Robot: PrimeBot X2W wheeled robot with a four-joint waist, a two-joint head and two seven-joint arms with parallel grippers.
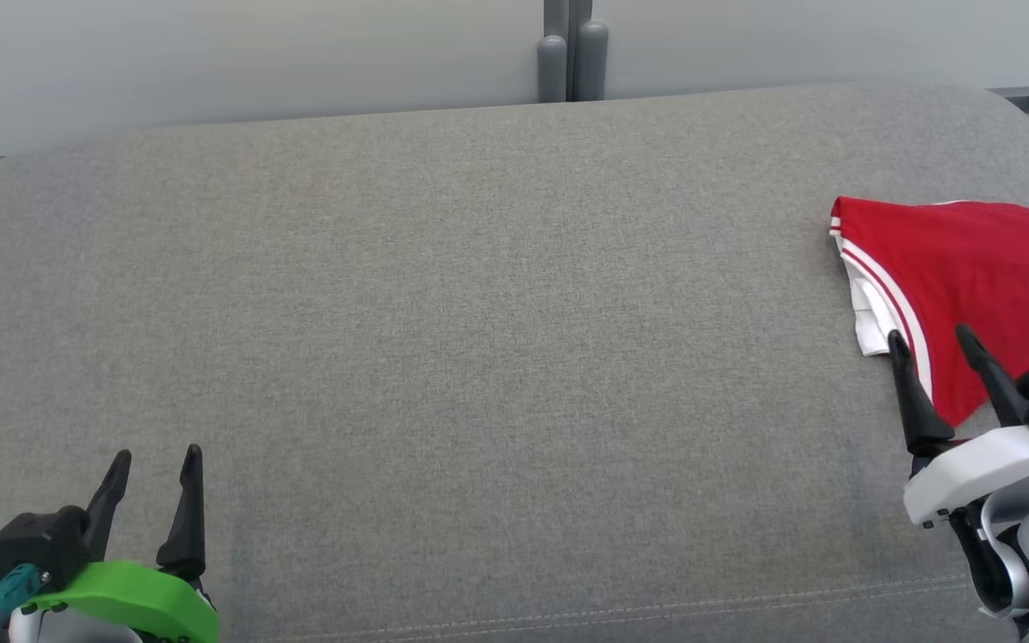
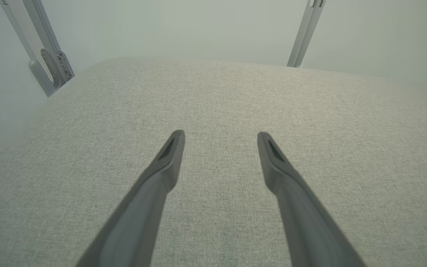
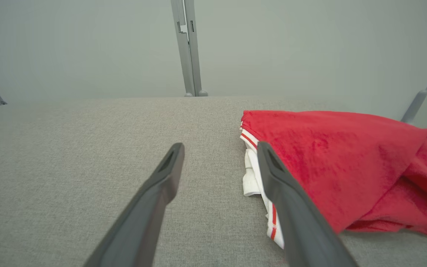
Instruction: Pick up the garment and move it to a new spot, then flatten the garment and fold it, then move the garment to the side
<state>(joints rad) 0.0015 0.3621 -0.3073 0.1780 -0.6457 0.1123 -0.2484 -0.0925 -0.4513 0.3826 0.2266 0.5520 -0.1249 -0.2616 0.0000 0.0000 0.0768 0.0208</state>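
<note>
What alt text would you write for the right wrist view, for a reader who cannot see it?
A red garment with white trim lies on a grey cushion; the right gripper's open jaws stand at its edge.

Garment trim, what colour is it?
White with red stripes, edging the red garment; clearest in the right wrist view.

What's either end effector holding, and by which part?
Nothing. Both stand open: left end effector over the grey fabric surface, right end effector at the crumpled red cloth garment's edge.
</note>
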